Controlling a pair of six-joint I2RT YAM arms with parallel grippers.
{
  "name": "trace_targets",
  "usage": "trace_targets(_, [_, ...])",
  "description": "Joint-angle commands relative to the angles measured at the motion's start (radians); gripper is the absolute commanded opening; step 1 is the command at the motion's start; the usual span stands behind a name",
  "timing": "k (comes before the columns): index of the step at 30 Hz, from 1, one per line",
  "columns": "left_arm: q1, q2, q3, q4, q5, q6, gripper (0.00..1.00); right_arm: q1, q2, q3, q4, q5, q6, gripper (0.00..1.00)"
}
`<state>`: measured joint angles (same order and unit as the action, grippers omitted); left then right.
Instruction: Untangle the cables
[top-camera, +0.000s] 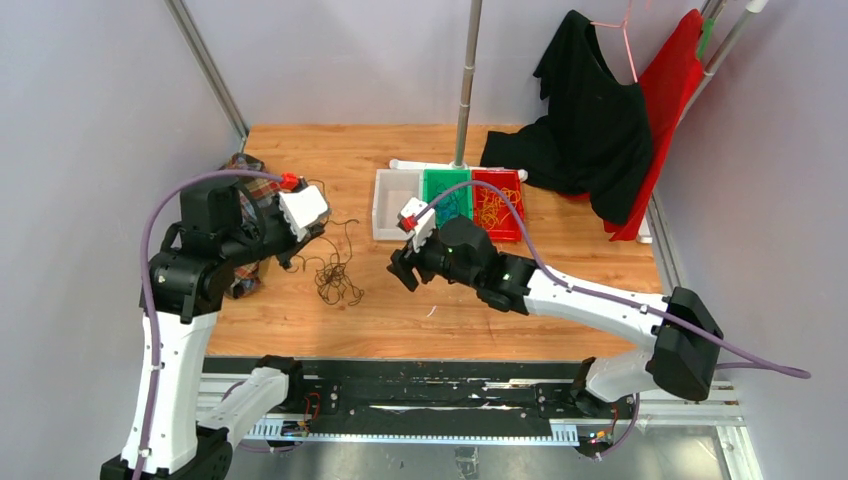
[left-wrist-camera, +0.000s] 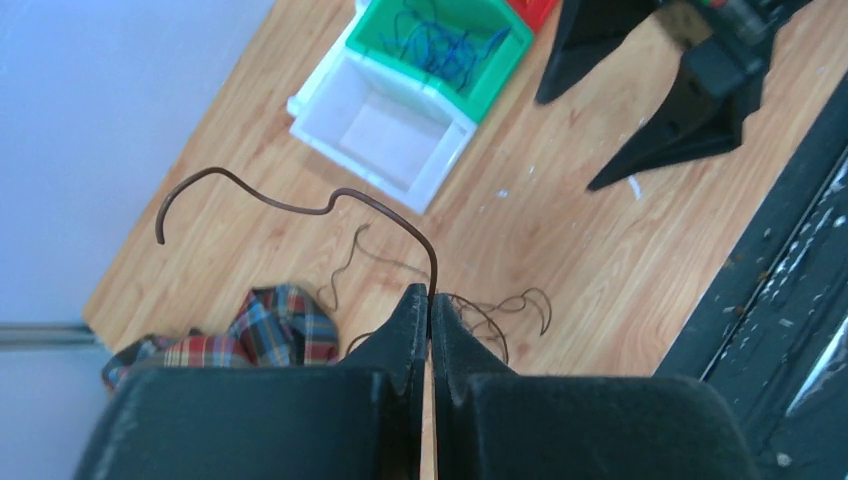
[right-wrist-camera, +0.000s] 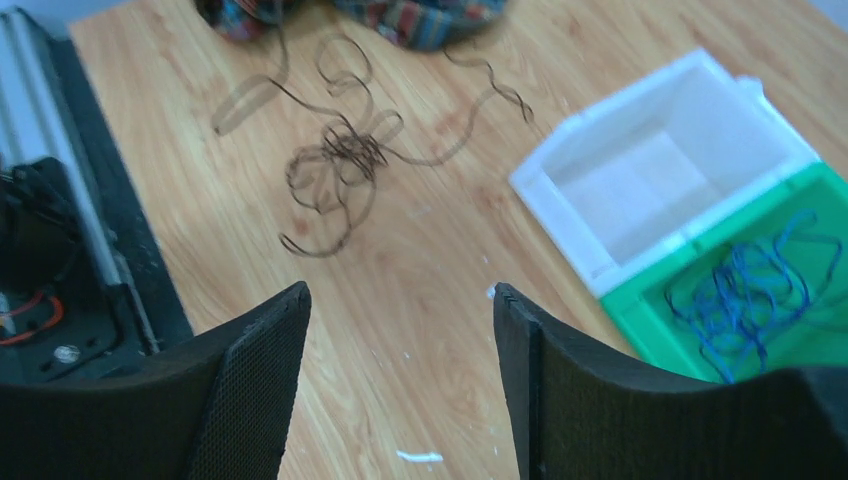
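— What are your fingers doing?
— My left gripper (left-wrist-camera: 430, 300) is pinching 1 dark brown strand (left-wrist-camera: 300, 208), fingers pressed together on it, its free end curling upward. My right gripper (right-wrist-camera: 400, 300) is hanging with fingers spread, holding nothing.
— Where are the cables?
— The brown tangle (right-wrist-camera: 340, 160) is lying on the table (top-camera: 590, 240) under my left arm. Blue cables (left-wrist-camera: 440, 45) are sitting in the green bin (left-wrist-camera: 495, 80), and the white bin (right-wrist-camera: 575, 245) is waiting empty.
— How are you doing this well?
— I'm thinking of lifting slowly while the right fingers are staying clear of the clump, so only 1 strand is sliding free. I cannot tell whether mine is joined to it.
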<state>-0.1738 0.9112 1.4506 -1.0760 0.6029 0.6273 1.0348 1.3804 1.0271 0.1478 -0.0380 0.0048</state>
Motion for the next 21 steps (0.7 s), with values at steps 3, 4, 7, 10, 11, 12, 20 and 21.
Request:
trace_targets(3, [-0.006, -0.039, -0.096, -0.094, -0.254, 0.156, 0.00, 0.000, -0.051, -0.094, -0.104, 0.311, 0.115, 0.70])
trace_targets(4, [-0.006, -0.040, -0.100, -0.127, -0.285, 0.176, 0.00, -0.009, -0.061, -0.088, -0.146, 0.327, 0.140, 0.70])
trace_targets(7, [-0.005, -0.045, -0.107, -0.171, -0.373, 0.182, 0.00, -0.015, -0.105, -0.074, -0.219, 0.367, 0.159, 0.70])
trace_targets(10, [-0.006, -0.049, -0.105, -0.214, -0.418, 0.147, 0.00, -0.018, -0.139, -0.058, -0.302, 0.430, 0.179, 0.71])
trace_targets(11, [-0.006, -0.047, -0.103, -0.230, -0.432, 0.133, 0.00, -0.021, -0.146, -0.046, -0.344, 0.446, 0.210, 0.71])
trace_targets(12, [-0.006, -0.045, -0.100, -0.238, -0.452, 0.112, 0.00, -0.022, -0.156, -0.035, -0.385, 0.442, 0.230, 0.71])
trace_targets(20, [-0.006, -0.029, -0.012, -0.330, -0.547, 0.015, 0.00, -0.021, -0.225, -0.057, -0.482, 0.407, 0.365, 0.71])
trace_targets(21, [-0.006, -0.027, -0.001, -0.351, -0.538, 0.013, 0.00, -0.020, -0.219, -0.045, -0.495, 0.409, 0.368, 0.71])
